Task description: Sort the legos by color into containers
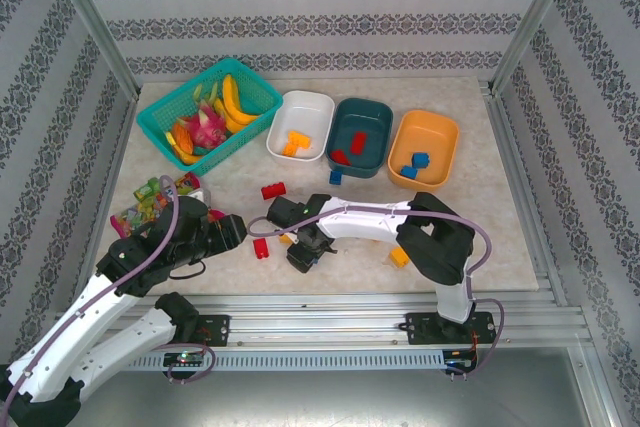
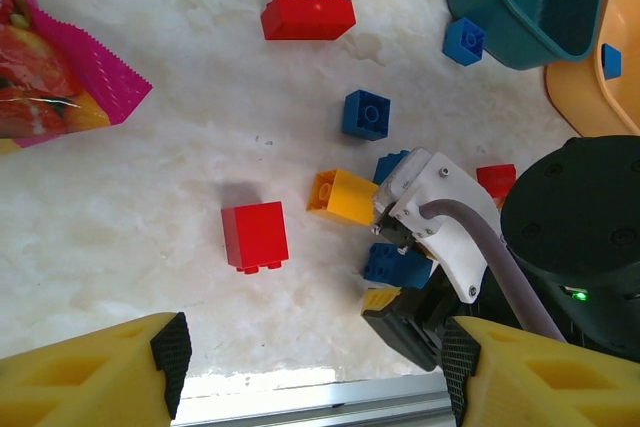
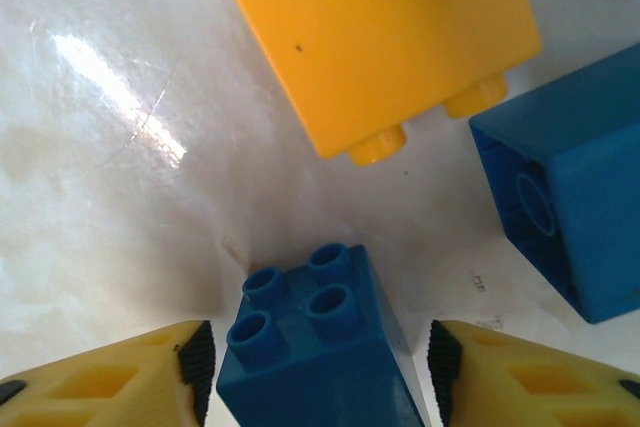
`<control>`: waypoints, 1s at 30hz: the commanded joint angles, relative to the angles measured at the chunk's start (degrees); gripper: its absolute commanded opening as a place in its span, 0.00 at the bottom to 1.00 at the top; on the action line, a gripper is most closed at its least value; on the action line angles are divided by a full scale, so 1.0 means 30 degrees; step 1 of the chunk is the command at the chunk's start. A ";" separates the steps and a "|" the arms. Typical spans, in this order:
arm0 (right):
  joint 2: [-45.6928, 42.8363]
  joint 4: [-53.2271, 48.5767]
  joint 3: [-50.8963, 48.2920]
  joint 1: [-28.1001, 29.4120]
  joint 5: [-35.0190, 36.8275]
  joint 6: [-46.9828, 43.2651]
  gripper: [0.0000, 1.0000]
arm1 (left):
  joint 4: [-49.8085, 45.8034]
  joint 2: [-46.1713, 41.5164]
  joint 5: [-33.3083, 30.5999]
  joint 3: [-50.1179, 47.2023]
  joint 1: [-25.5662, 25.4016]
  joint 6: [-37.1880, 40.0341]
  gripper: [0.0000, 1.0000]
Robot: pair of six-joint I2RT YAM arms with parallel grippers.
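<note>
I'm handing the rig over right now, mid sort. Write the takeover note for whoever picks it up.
The left tool is open and empty above the table, with a loose red brick ahead of it.
The right tool is open, straddling a blue brick, not yet shut on it.
Done: yellow-orange bricks in the white tub, red bricks in the teal tub, blue bricks in the orange tub.
Left: loose bricks of all three colours on the table.

Red brick (image 2: 255, 237), yellow brick (image 2: 343, 196), pink packet (image 2: 60, 67)
</note>
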 commanded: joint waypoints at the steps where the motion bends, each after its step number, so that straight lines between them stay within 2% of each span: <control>1: 0.0389 -0.0513 0.0349 0.0169 0.0018 -0.0239 0.53 | -0.0116 -0.0033 -0.0152 -0.0045 -0.0065 -0.0393 0.70; 7: -0.0339 -0.0568 -0.0177 0.0133 0.0018 0.0231 0.32 | 0.0616 0.0323 0.0209 -0.0112 -0.0065 -0.0227 0.70; 11: -0.2528 -0.0954 -0.0309 -0.0551 0.0271 0.1141 0.27 | 0.1631 0.1060 0.0866 0.0234 -0.0065 0.0409 0.70; 14: -0.4691 -0.1287 -0.0428 -0.2042 0.0437 0.2072 0.26 | 0.3127 0.2028 0.1511 0.0700 -0.0094 0.1083 0.70; 17: -0.6860 -0.1561 -0.0457 -0.4568 0.0458 0.2879 0.24 | 0.5237 0.3548 0.2356 0.1473 -0.0124 0.1681 0.70; 22: -0.8943 -0.1423 -0.0250 -1.0925 -0.0101 0.4009 0.24 | 0.7920 0.7795 0.3779 0.4352 -0.0295 0.2538 0.70; 25: -0.8508 -0.1450 0.0468 -1.4619 -0.0005 0.4617 0.25 | 0.8851 1.0268 0.4235 0.6243 -0.0518 0.2988 0.70; 30: -0.5878 -0.1495 0.1942 -1.8303 0.0961 0.5355 0.26 | 1.0008 1.3598 0.4902 0.8703 -0.0896 0.3220 0.70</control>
